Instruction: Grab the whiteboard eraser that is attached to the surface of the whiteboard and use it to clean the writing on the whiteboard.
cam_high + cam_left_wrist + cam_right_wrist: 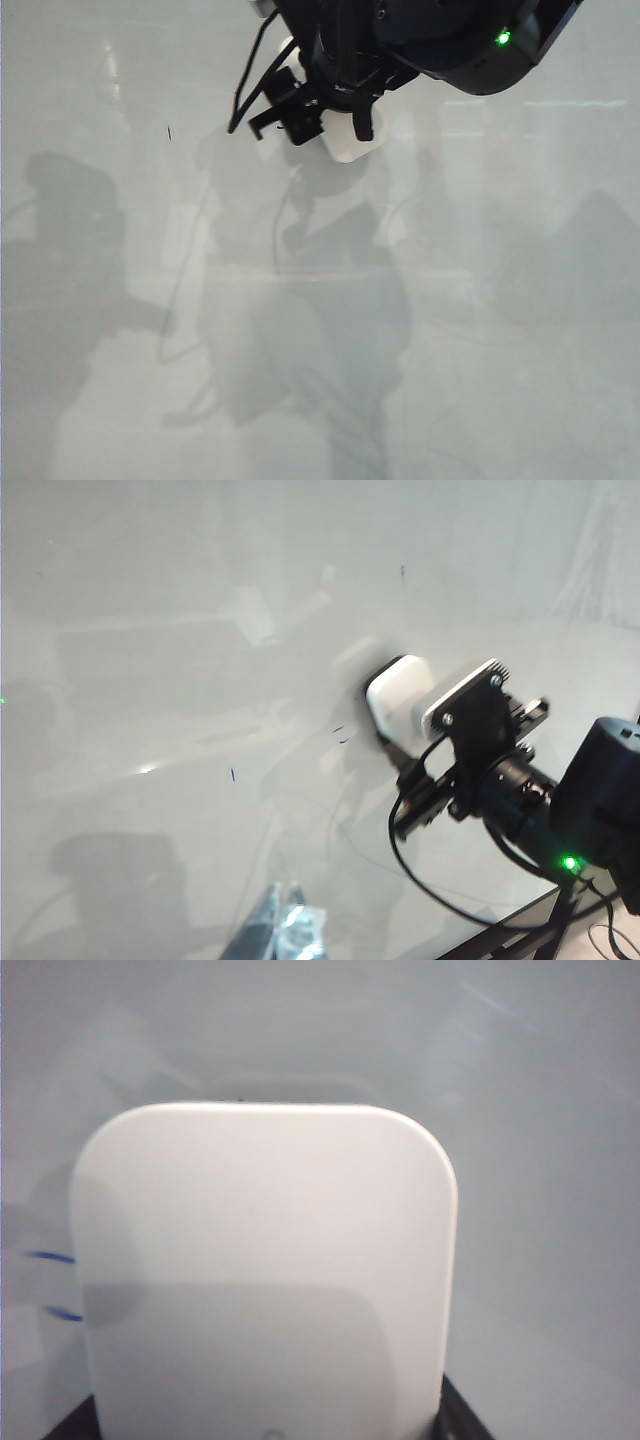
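The whiteboard [480, 330] fills every view. My right gripper [330, 115] reaches in at the top middle of the exterior view, shut on the white whiteboard eraser [347, 140], which it holds against the board. The right wrist view is mostly the eraser [265, 1260], with dark fingers [462, 1418] at its lower edges. Two short blue strokes of writing [55, 1285] lie just beside it. The left wrist view shows the eraser [398, 695], those strokes [342, 734] and two separate small marks [232, 774]. My left gripper [285, 920] hovers off the board, its shiny tips together, holding nothing.
A single thin dark stroke [168, 132] sits on the board left of the right arm. Dark shadows and reflections of the arms [70, 260] spread over the glossy surface. The right arm's cable [420, 880] loops below its wrist, near the board's dark edge [520, 930].
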Robot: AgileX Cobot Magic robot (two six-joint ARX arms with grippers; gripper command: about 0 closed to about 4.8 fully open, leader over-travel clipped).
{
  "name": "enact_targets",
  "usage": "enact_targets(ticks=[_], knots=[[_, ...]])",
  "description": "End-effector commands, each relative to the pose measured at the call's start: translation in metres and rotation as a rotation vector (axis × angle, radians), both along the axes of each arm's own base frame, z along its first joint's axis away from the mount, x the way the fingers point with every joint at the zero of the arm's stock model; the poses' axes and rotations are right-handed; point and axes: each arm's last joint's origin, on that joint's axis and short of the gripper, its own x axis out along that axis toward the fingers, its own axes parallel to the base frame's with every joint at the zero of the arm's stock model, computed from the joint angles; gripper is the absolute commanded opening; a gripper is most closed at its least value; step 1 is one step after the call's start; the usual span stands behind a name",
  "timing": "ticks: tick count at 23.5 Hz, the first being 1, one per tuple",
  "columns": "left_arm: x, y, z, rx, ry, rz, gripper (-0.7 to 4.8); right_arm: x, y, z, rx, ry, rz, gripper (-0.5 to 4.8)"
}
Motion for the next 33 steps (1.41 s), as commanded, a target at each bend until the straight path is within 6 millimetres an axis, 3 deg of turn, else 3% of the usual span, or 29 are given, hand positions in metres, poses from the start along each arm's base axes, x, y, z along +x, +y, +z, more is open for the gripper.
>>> enact_targets(ticks=[1,16,33], knots=[[0.0,0.0,0.002,0.0,-0.015,0.0,-0.05,0.0,0.003,0.005,0.081,-0.015,0.081,1.03],[0.0,0.0,0.002,0.0,-0.015,0.0,-0.05,0.034,0.051,0.0,0.075,0.047,0.202,1.02],[0.0,-0.001,0.003,-0.008,-0.025,-0.031,-0.05,0.012,0.076,-0.003,0.076,0.072,0.32,0.92]])
